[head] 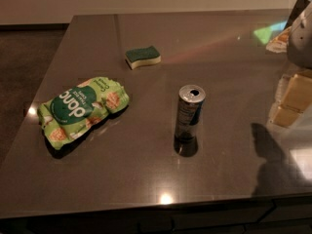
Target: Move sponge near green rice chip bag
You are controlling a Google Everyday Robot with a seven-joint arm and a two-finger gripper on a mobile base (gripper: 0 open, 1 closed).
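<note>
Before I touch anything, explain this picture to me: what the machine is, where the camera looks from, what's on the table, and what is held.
This is a wheeled robot with one arm that ends in a claw. There is only one picture. It looks down at a dark, shiny table, and where the camera is mounted is not on record. The pale grey shape cut off at the right edge is the arm with its claw, and too little of it shows to say more.

A sponge lies toward the back of the table. The green rice chip bag lies at the front left, well apart from the sponge. An opened drink can stands upright in the middle. I can't identify the pale yellow blocks at the right. The claw touches none of these three.
</note>
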